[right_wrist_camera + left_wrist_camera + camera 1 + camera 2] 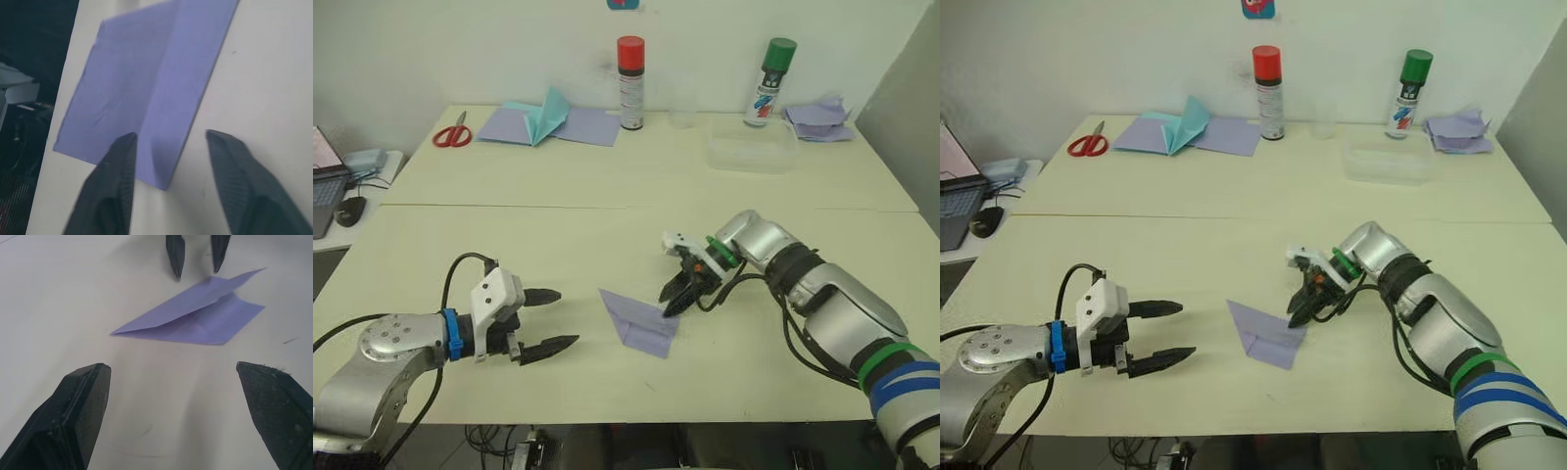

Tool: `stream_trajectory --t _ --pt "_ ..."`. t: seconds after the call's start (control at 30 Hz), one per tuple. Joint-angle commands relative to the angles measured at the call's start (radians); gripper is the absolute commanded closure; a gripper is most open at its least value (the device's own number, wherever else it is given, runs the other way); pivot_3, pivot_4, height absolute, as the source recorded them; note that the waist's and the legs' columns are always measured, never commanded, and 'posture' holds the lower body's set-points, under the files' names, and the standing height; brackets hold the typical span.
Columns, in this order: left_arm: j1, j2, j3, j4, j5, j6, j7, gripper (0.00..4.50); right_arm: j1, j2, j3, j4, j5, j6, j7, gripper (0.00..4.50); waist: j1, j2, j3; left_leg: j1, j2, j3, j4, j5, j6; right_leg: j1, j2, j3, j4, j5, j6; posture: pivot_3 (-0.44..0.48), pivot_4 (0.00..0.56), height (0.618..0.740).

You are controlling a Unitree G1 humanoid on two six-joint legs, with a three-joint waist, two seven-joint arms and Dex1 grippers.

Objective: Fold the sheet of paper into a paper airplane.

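Note:
The sheet of paper (pixel 641 321) is pale lavender and folded into a pointed wedge with one flap raised. It lies flat on the cream table (pixel 607 235), near the front middle. My right gripper (pixel 668 304) is open and points down at the wedge's right edge. In the right wrist view its fingers (pixel 122 166) straddle that edge of the paper (pixel 142 88), and nothing is held. My left gripper (pixel 566 317) is open, low over the table just left of the paper's pointed end. The left wrist view looks past its fingers (pixel 78 406) at the paper (pixel 195 316).
At the back of the table are red scissors (pixel 452 132), lavender sheets with a teal shape (pixel 548 119), a red-capped can (pixel 630 83), a green-capped can (pixel 769 81), a clear container (pixel 752 152) and crumpled lavender paper (pixel 818 119). A laptop (pixel 323 186) sits off the left edge.

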Motion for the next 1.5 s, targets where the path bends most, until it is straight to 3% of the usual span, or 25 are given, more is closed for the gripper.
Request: stream_trajectory --t 0.03,0.07,0.23,0.43,0.53,0.6,0.7,0.8,0.9,1.2,1.5 --pt "-0.089 0.005 -0.044 0.073 0.044 -0.069 -0.030 0.00 0.018 -0.039 -0.138 -0.156 0.005 0.031 0.001 0.79 0.006 0.000 0.000 0.000 0.000 0.000 0.000 0.000 0.000 0.000 0.000 0.000 0.000 0.000 0.000 0.000 0.150 0.740" --pt "-0.126 -0.005 -0.064 0.100 0.057 -0.088 -0.035 0.00 0.047 -0.055 -0.181 -0.222 0.014 0.035 -0.027 0.46 0.007 0.000 0.000 0.000 0.000 0.000 0.000 0.000 0.000 0.000 0.000 0.000 0.000 0.000 0.000 0.000 0.150 0.740" --pt "-0.235 -0.013 -0.194 0.220 0.189 -0.309 -0.119 0.00 0.272 -0.153 -0.354 -0.619 0.067 0.143 -0.155 0.46 0.013 0.000 0.000 -0.001 0.000 0.000 -0.001 0.000 0.000 0.000 0.000 -0.001 -0.001 0.000 0.000 0.000 0.150 0.740" --pt "-0.332 -0.033 -0.248 0.320 0.232 -0.493 -0.202 0.00 0.652 -0.257 -0.449 -1.026 0.057 0.048 -0.257 0.46 0.014 -0.001 0.000 -0.003 0.000 -0.001 0.000 0.000 0.000 0.000 0.000 0.000 -0.003 0.000 0.000 0.000 0.150 0.740" --pt "-0.344 -0.028 -0.258 0.324 0.229 -0.544 -0.246 0.00 0.769 -0.240 -0.450 -1.086 0.003 -0.057 -0.323 0.46 0.005 -0.001 0.000 -0.002 0.000 0.000 0.000 0.000 0.000 0.000 0.002 0.000 -0.003 0.000 0.001 0.000 0.150 0.740" --pt "-0.325 -0.010 -0.252 0.286 0.200 -0.528 -0.281 0.00 0.808 -0.166 -0.446 -1.085 -0.034 -0.109 -0.423 0.46 -0.003 -0.001 0.000 -0.001 0.001 0.001 0.000 0.000 0.000 0.000 0.005 0.002 -0.002 0.000 0.001 0.000 0.150 0.740" --pt "-0.298 0.024 -0.238 0.253 0.184 -0.513 -0.317 0.00 0.826 -0.053 -0.449 -1.054 -0.085 -0.186 -0.553 0.46 -0.010 -0.001 0.000 0.000 0.002 0.001 0.001 0.000 0.000 0.000 0.007 0.003 0.000 0.000 0.002 0.000 0.150 0.740" --pt "-0.288 0.037 -0.228 0.256 0.185 -0.510 -0.315 0.00 0.820 -0.021 -0.435 -1.026 -0.112 -0.231 -0.568 0.46 -0.005 -0.001 -0.001 0.001 0.001 0.000 0.001 0.000 -0.001 0.000 0.007 0.003 0.005 -0.001 0.003 0.000 0.150 0.740" --pt "-0.270 0.038 -0.222 0.243 0.184 -0.498 -0.295 0.00 0.816 -0.021 -0.413 -0.982 -0.138 -0.271 -0.554 1.02 0.008 -0.001 -0.001 0.001 0.000 0.001 0.002 0.000 0.000 0.000 0.007 0.003 0.004 -0.001 0.003 0.000 0.150 0.740" --pt "-0.171 0.054 -0.171 0.154 0.171 -0.447 -0.241 0.00 0.788 -0.031 -0.404 -0.877 -0.160 -0.417 -0.482 4.41 0.008 -0.001 -0.001 0.001 0.001 0.001 0.003 0.000 0.000 0.000 0.007 0.003 0.006 0.000 0.001 0.000 0.150 0.740" --pt "-0.128 0.058 -0.127 0.096 0.146 -0.397 -0.203 0.00 0.790 -0.063 -0.394 -0.889 -0.162 -0.408 -0.438 4.46 0.009 -0.001 -0.001 0.002 0.001 0.001 0.004 0.000 0.000 0.001 0.007 0.003 0.008 0.000 0.001 0.000 0.150 0.740"
